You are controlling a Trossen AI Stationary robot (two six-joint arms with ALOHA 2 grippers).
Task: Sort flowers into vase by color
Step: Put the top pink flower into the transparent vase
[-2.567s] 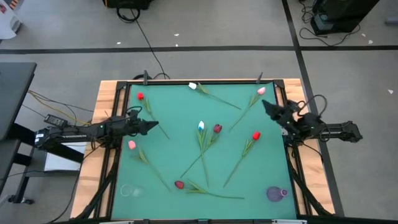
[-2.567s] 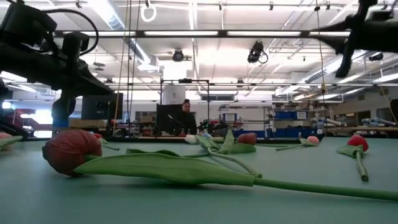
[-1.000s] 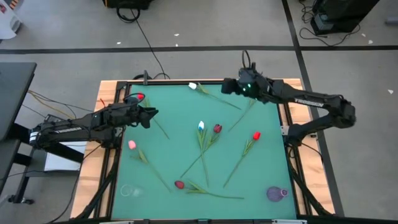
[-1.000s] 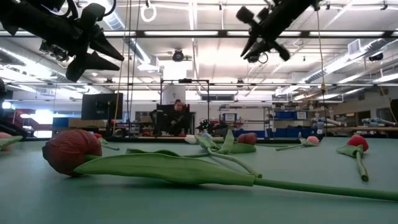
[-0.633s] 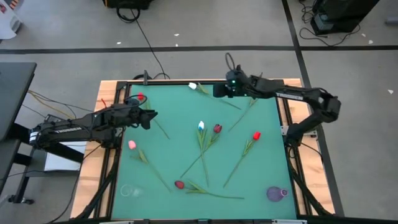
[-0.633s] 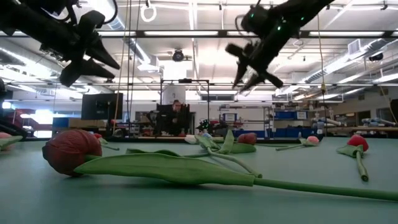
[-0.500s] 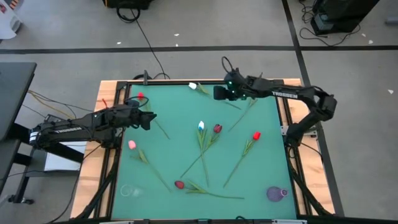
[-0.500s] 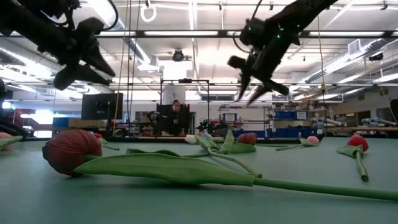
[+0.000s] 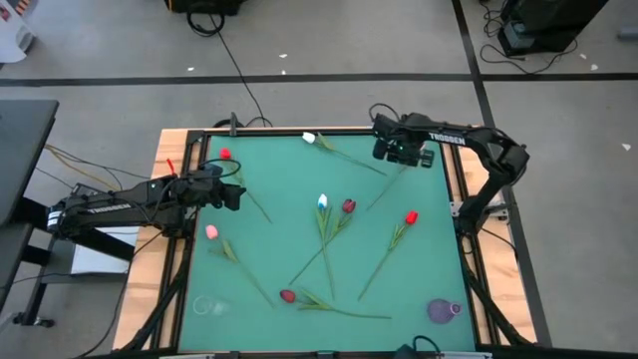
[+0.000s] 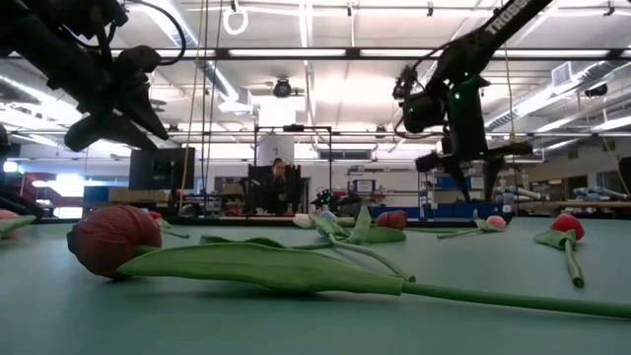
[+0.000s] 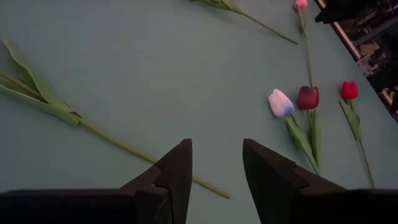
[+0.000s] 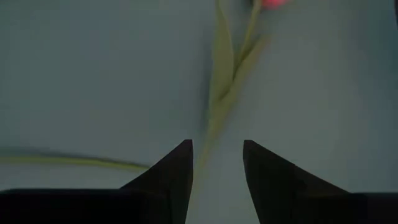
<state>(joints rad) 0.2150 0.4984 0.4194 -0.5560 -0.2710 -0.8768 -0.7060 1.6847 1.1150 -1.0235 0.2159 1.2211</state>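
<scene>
You are working a green table point(image 9: 299, 214) strewn with flowers point(image 9: 329, 224). Your right gripper point(image 12: 216, 163) is hanging unclenched, grasping nothing, above the pink tulip's stem point(image 12: 221, 87), probably lining up a pick; your left gripper point(image 11: 216, 163) is waiting, parted and empty.

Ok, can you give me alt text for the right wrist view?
The right hand, fingers apart and empty, hangs above the green table, lined up over the stem and leaves of a pink tulip whose head sits at the frame's edge. Another thin green stem lies off to one side.
</scene>
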